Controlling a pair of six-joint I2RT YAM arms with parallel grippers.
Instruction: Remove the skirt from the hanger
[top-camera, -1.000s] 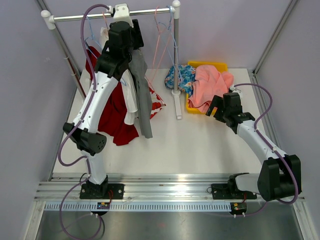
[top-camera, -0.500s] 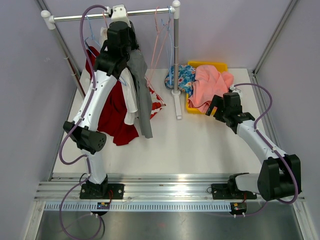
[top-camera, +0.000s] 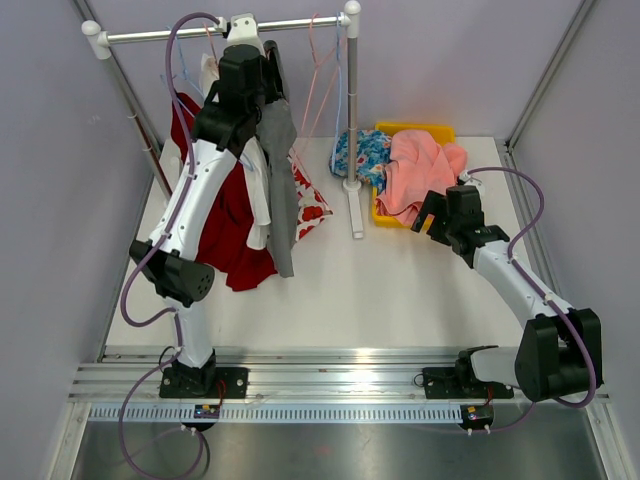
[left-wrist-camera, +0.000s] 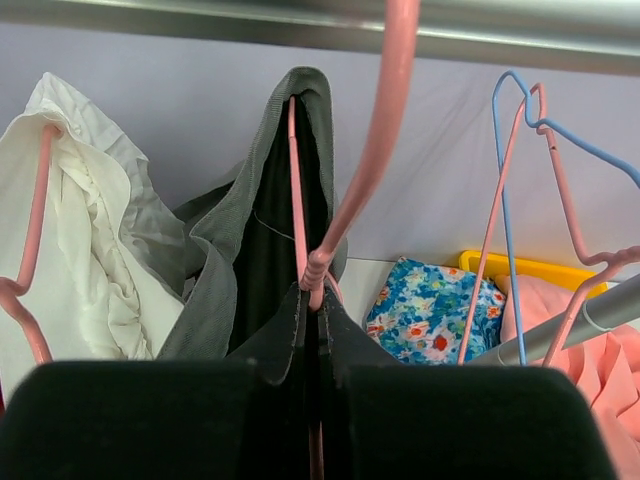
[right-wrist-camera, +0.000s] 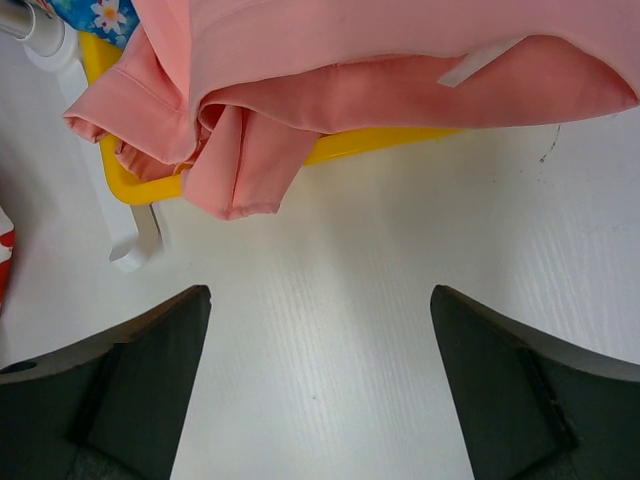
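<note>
Pinching the pink hanger (left-wrist-camera: 372, 150), left gripper (left-wrist-camera: 312, 318); right gripper (right-wrist-camera: 320, 385) gapes empty.
Grey skirt (left-wrist-camera: 215, 260) seems soft, light; take its waistband.

A robot lab test cell: plain grey walls (top-camera: 450, 70), aluminium mounting rail (top-camera: 340, 385), white tabletop (top-camera: 380, 290)
</note>
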